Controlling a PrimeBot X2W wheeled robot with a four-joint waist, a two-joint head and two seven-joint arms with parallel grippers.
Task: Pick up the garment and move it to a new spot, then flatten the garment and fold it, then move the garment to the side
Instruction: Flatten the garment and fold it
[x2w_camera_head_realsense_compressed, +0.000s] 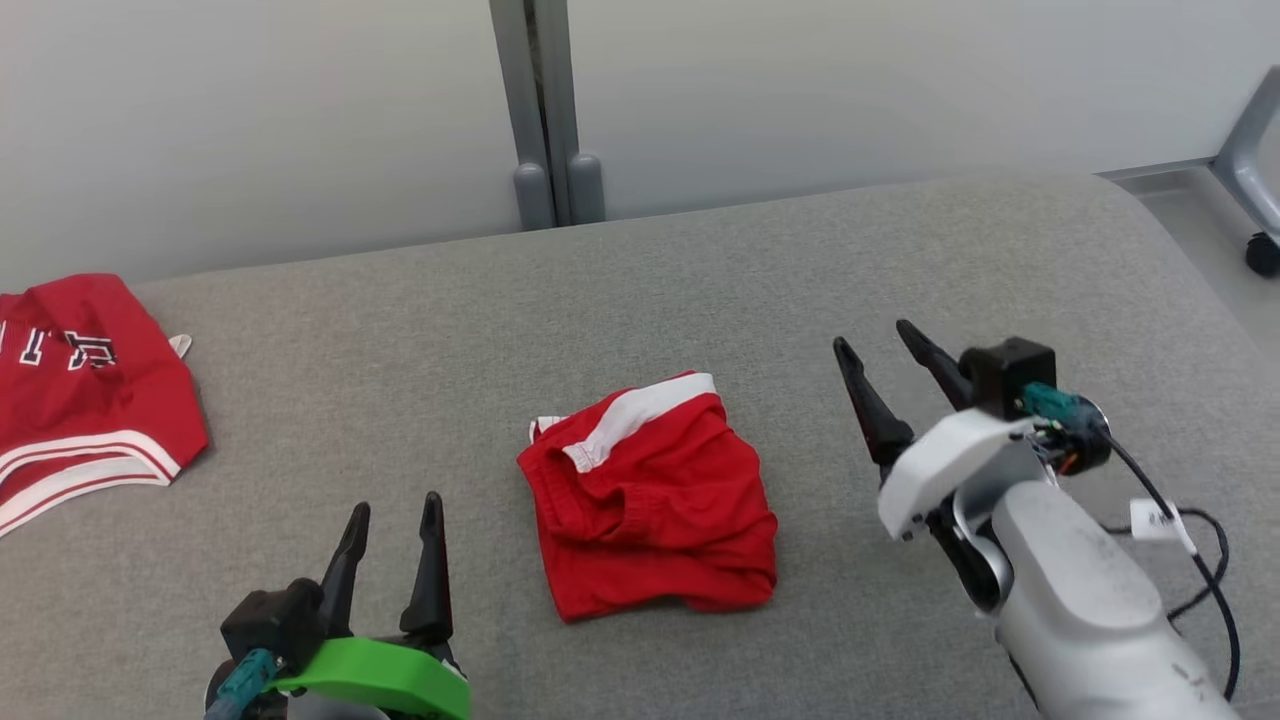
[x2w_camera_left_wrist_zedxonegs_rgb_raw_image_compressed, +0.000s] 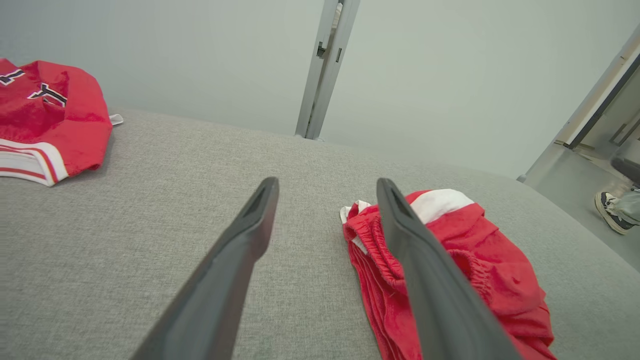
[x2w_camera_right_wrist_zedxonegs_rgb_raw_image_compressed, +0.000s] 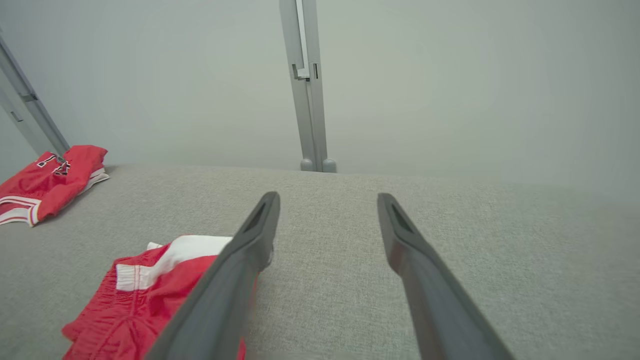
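The garment (x2w_camera_head_realsense_compressed: 650, 495) is a pair of red shorts with a white stripe, folded into a small bundle in the middle of the grey table. The left wrist view has the garment (x2w_camera_left_wrist_zedxonegs_rgb_raw_image_compressed: 450, 270) at its lower right, the right wrist view has the garment (x2w_camera_right_wrist_zedxonegs_rgb_raw_image_compressed: 145, 295) at its lower left. My left gripper (x2w_camera_head_realsense_compressed: 395, 515) hovers open to the bundle's left near the front edge, holding nothing. To the bundle's right, my right gripper (x2w_camera_head_realsense_compressed: 875, 345) is raised and open, also empty. Neither gripper touches the cloth.
A second red garment (x2w_camera_head_realsense_compressed: 80, 385) with white trim and lettering lies at the table's far left. A grey post (x2w_camera_head_realsense_compressed: 545, 110) stands behind the table (x2w_camera_head_realsense_compressed: 900, 250) against a pale wall. A person's shoe (x2w_camera_left_wrist_zedxonegs_rgb_raw_image_compressed: 610, 212) is on the floor to the right.
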